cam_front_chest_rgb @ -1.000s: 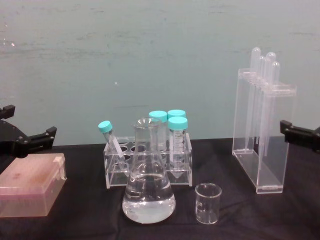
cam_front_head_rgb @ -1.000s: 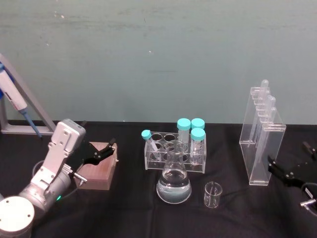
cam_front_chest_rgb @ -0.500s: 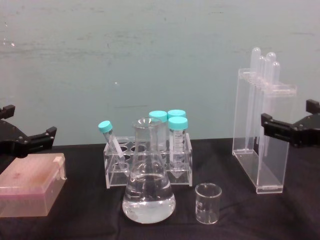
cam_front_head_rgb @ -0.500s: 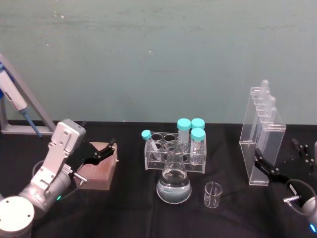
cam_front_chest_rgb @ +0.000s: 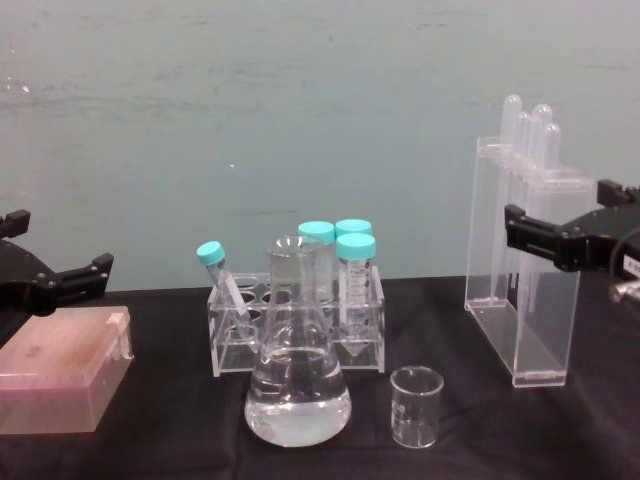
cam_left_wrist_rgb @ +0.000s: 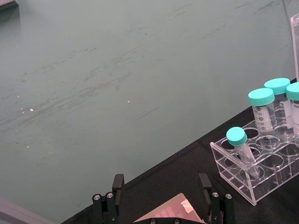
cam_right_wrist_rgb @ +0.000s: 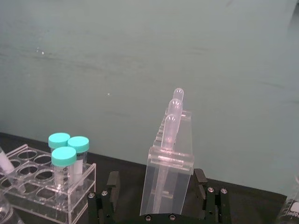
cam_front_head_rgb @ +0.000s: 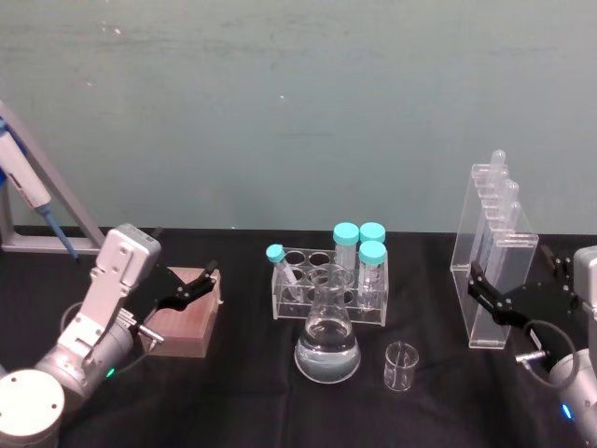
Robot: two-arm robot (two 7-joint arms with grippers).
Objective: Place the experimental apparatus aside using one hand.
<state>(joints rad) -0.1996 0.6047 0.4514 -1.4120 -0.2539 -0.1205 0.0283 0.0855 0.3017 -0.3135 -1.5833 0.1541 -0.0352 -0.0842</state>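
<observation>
- Right pincer (cam_front_head_rgb: 517, 273) spread wide, one finger on each side of the pipette stand (cam_front_head_rgb: 492, 224) (contact unclear).
- Left pincer (cam_left_wrist_rgb: 160, 184) spread, hovering above pink box (cam_front_chest_rgb: 60, 365), table's left.

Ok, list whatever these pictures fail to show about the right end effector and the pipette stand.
- Contact: the right end effector is open at the pipette stand; whether its fingers touch the clear walls cannot be told in any view.
- Stand's base: right wrist view, hidden behind the end effector's body.
- Markings on the beaker: chest view, too small to read.
</observation>
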